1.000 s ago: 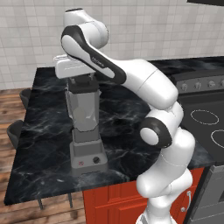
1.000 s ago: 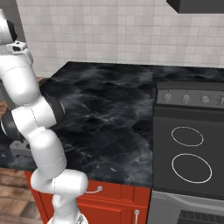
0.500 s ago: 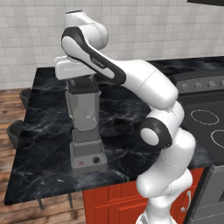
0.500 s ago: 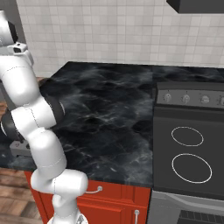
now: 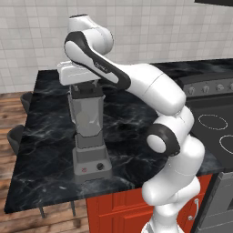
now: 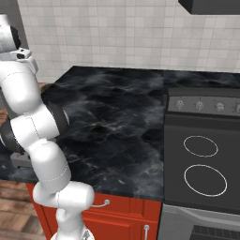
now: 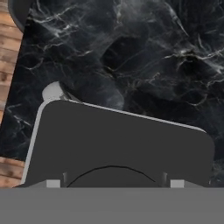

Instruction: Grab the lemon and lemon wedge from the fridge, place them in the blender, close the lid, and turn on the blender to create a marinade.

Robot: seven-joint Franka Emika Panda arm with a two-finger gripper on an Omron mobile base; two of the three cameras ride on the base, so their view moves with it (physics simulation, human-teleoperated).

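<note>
Gripper (image 5: 86,85) sits right over the blender (image 5: 90,132) — fingers wide either side of the lid (image 7: 118,146), apparently seating it.

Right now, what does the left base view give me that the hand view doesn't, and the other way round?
The left base view alone shows the whole blender: its boxy base with the red button and dark knob, and the end effector open at the top of the jug, plus the stove to the right. The hand view alone looks straight down on the dark lid seated on the jug. Both share the black marble counter and wood floor.
</note>
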